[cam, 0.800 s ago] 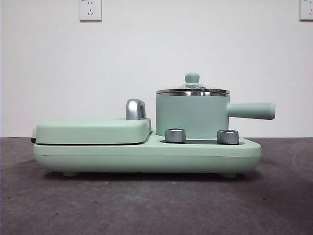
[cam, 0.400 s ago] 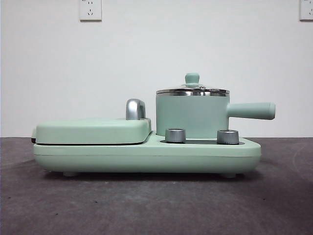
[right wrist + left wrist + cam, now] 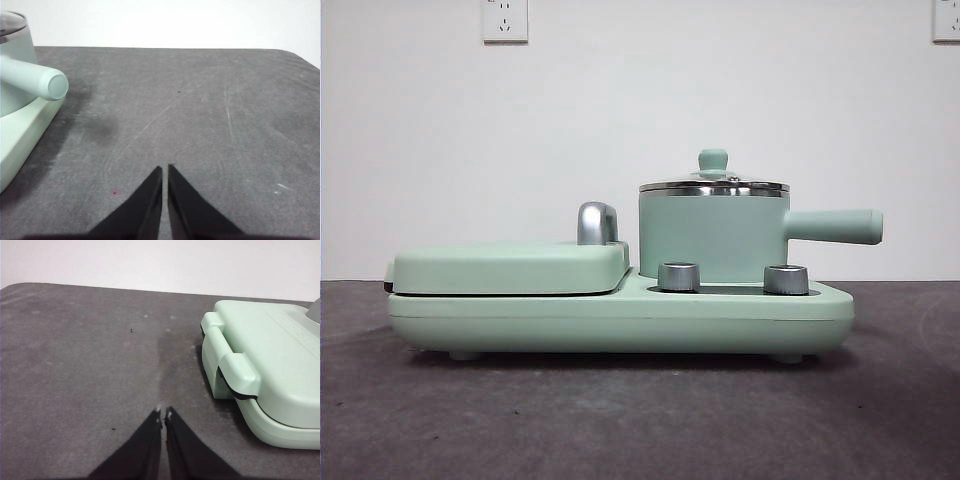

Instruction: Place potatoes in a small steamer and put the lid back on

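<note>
The small steamer (image 3: 712, 237), a mint-green pot with a steel rim and a straight side handle (image 3: 835, 226), stands on the right half of a mint-green cooker base (image 3: 620, 318). The lid (image 3: 714, 185) with its green knob sits on the pot. The potato is out of view. My left gripper (image 3: 163, 413) is shut and empty over the bare table, beside the cooker's griddle end (image 3: 260, 365). My right gripper (image 3: 164, 169) is shut and empty over the table, off the tip of the pot's handle (image 3: 35, 80). Neither gripper shows in the front view.
The flat griddle cover (image 3: 510, 267) with a chrome handle (image 3: 597, 223) lies on the left half of the base. Two steel dials (image 3: 679, 276) sit in front of the pot. The dark grey table (image 3: 640, 420) spreads around the cooker.
</note>
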